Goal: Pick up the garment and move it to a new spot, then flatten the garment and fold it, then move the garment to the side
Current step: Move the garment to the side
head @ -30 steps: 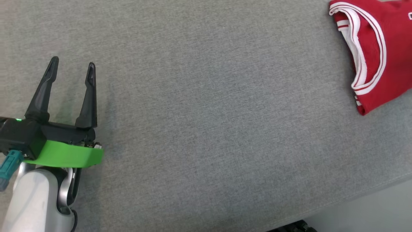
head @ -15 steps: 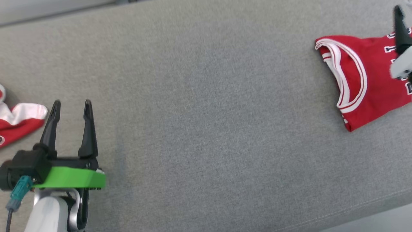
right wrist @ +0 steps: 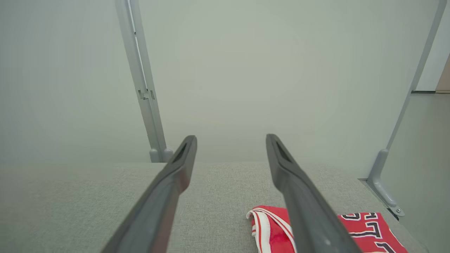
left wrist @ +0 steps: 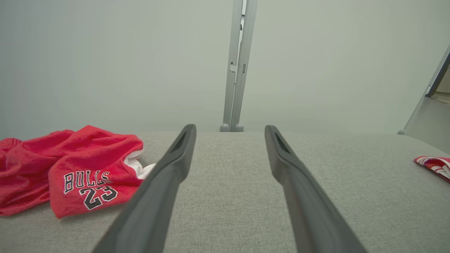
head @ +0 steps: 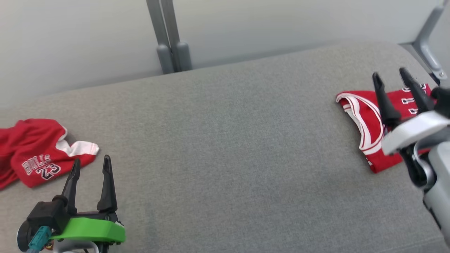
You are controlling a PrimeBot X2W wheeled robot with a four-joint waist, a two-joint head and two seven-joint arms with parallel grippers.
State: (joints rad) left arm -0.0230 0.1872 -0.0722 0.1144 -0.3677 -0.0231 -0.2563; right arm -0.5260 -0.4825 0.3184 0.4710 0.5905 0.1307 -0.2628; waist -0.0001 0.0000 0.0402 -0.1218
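A crumpled red garment [head: 38, 154] printed "BULLS 23", with a white panel, lies at the left of the grey cushioned surface [head: 225, 140]; the left wrist view shows the same garment [left wrist: 81, 168] to the left of my fingers. My left gripper [head: 91, 161] [left wrist: 229, 129] stands open and empty just right of it, not touching. A folded red jersey [head: 371, 119] [right wrist: 274, 228] [left wrist: 434, 165] with white trim lies at the right edge. Above that jersey my right gripper [head: 390, 73] [right wrist: 231, 138] hovers open with nothing between its fingers.
Behind the surface a grey double metal post [head: 170, 38] rises against a pale wall. A slanted metal bracket [head: 427, 42] stands at the far right corner. A broad stretch of bare grey fabric lies between the two red pieces.
The camera has tilted up, bringing the wall, the posts and the crumpled garment into the picture. The right gripper has come in over the folded jersey. Both grippers stay open.
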